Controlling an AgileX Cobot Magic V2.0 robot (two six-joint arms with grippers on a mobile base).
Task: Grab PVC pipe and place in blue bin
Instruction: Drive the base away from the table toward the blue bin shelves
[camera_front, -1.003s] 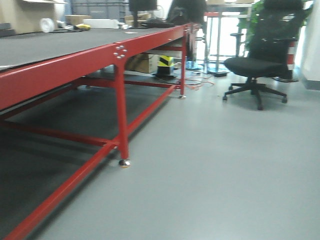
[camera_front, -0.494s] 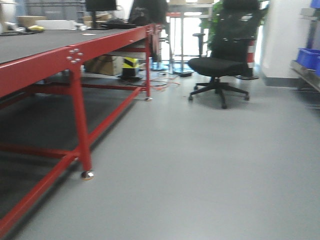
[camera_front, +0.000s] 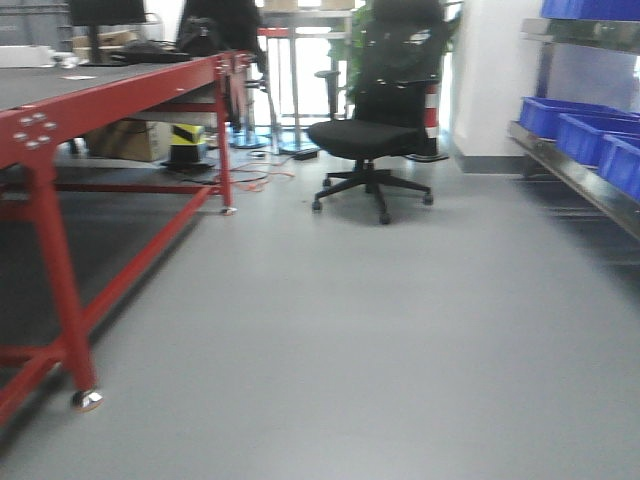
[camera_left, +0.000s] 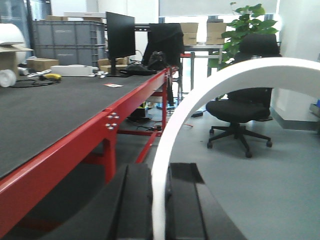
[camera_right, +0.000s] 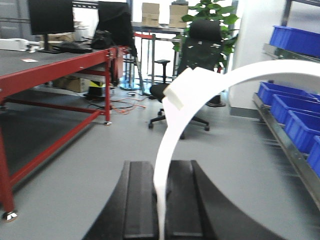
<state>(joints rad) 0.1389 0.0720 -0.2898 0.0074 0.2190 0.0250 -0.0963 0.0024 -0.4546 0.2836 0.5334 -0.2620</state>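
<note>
A white, curved PVC pipe (camera_left: 172, 130) rises in an arc from between the black fingers of my left gripper (camera_left: 160, 170), which is shut on it. In the right wrist view the same kind of white PVC pipe (camera_right: 172, 115) arcs up and to the right out of my right gripper (camera_right: 160, 165), also shut on it; a pale patch of tape sits on the bend. Blue bins (camera_front: 560, 115) stand on a metal shelf at the right, and the right wrist view shows these blue bins (camera_right: 297, 127) too. Neither gripper appears in the front view.
A long red-framed table (camera_front: 120, 85) with a dark top runs along the left, its leg and caster near the lower left. A black office chair (camera_front: 370, 135) stands ahead on the grey floor. Monitors, boxes and a plant sit further back.
The front view has swung to the right: the red table has slid toward the left edge, the chair has moved left, and the shelf with blue bins has come into view.
</note>
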